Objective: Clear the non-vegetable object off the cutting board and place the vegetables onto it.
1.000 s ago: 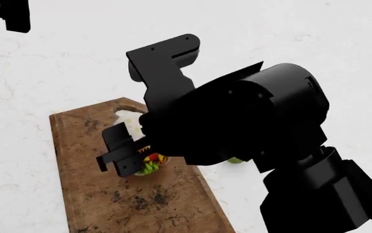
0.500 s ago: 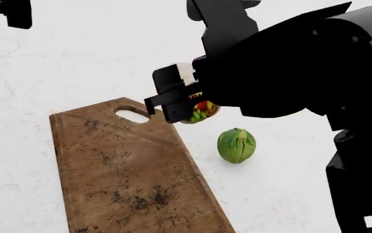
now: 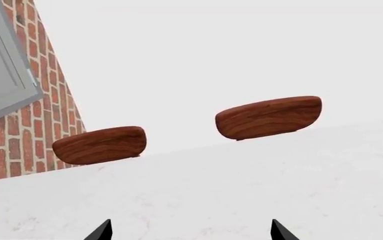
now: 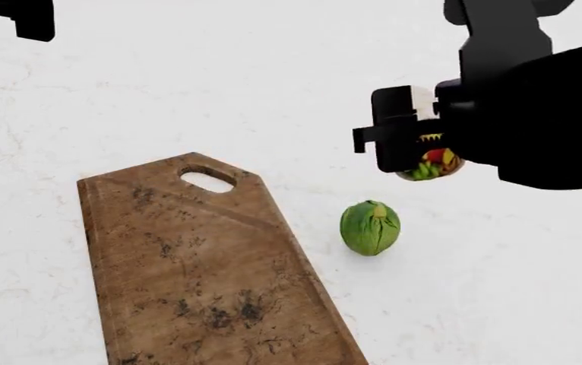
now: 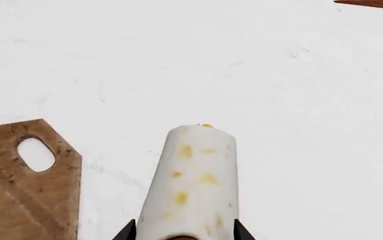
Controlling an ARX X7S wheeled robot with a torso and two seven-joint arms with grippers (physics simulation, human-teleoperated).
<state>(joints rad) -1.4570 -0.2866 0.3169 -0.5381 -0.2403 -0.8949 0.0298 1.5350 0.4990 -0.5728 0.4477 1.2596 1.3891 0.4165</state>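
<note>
Right gripper clamps one tortilla wrap in the air, beyond the leafy green ball — the one vegetable visible, on the white counter just beside the bare cutting board. Left gripper — spread open, empty; two wooden chair backs beyond.

A second ago the right gripper was low over the cutting board, closed on the wrap there. Since then it has lifted the wrap and carried it to the right, off the board, and now it holds it in the air above the white table, beyond the leafy green ball. The ball was almost hidden behind the arm before and now shows fully. The board now lies bare
</note>
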